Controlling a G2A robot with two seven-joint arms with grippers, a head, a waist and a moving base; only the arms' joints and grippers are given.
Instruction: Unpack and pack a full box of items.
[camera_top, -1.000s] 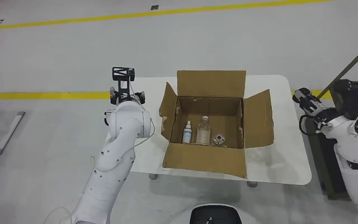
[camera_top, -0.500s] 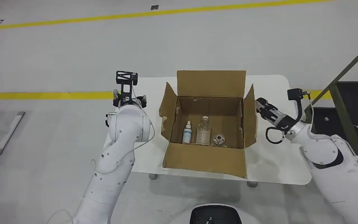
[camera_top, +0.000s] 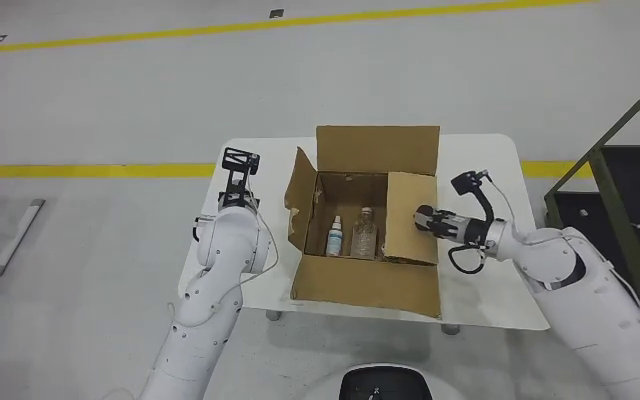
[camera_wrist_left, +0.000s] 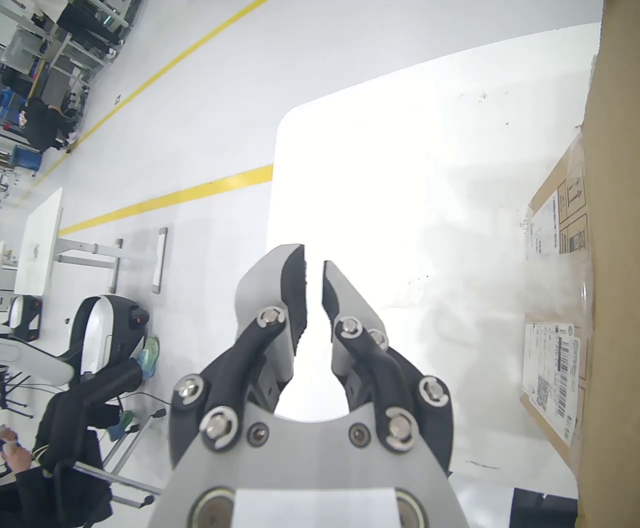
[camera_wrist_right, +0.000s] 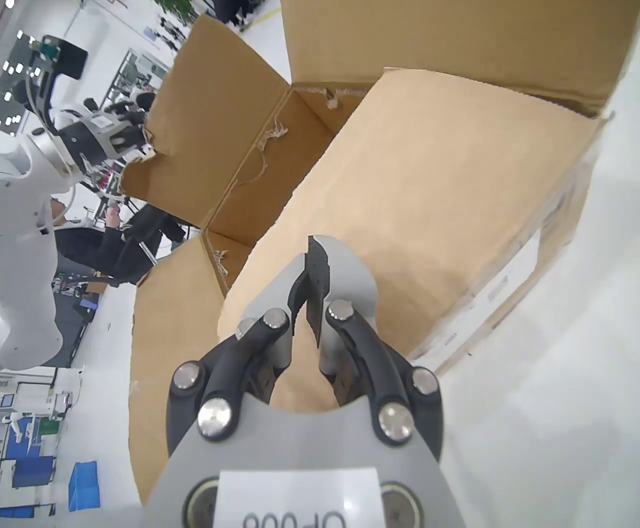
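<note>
So the cardboard box (camera_top: 365, 285) sat in the middle of the white table (camera_top: 500, 300) with its right flap (camera_top: 412, 215) folded in over the opening. The right gripper (camera_wrist_right: 312, 260) was right at that flap's outer face, fingers pressed together, and it looked like it was touching, though that was hard to tell. The left gripper (camera_wrist_left: 314, 272) hung over the table just beside the left flap (camera_top: 302, 195), fingers nearly together with only a thin slit between them, holding nothing. Inside the box stood a small white bottle (camera_top: 335, 237) and a clear bottle (camera_top: 365, 235), side by side.
</note>
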